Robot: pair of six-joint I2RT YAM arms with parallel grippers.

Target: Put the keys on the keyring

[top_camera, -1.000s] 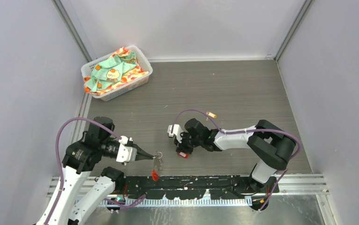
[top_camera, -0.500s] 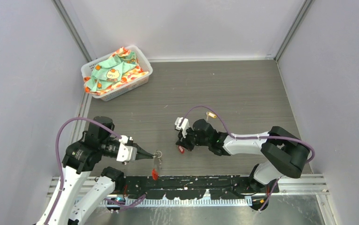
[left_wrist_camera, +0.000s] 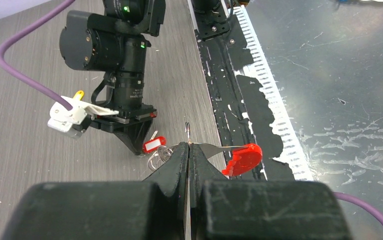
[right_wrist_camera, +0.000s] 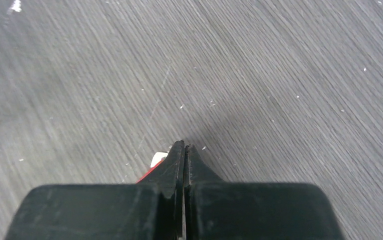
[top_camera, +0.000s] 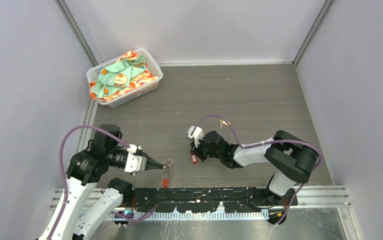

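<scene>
The grey worktop (top_camera: 259, 90) is the biggest thing I see. A white basket (top_camera: 129, 96) of cloth sits far off, up and to the left of my left pincer (top_camera: 164, 162).

My left pincer is squeezed together on the keyring (left_wrist_camera: 243, 158). A thin wire hook pokes up just past its tips. In the wrist view, the red curved bit hangs to the right of the tips.

My right pincer (top_camera: 195, 156) is pressed together too, low over the worktop and just across from the left one. The red key (left_wrist_camera: 153, 145) sits right at its tips. I think it is pinched there, but I cannot see the grip well.

The yellow key (top_camera: 225, 122) lies on the worktop, back behind the right pincer and well apart from it.

The job now, I think, is to slide the red key onto the wire. To do it well, I would hold the left pincer steady and bring the right one in slowly. Then I would line up the key's little hole with the wire end. The hole is tiny, so I would watch the left wrist view and push gently.
</scene>
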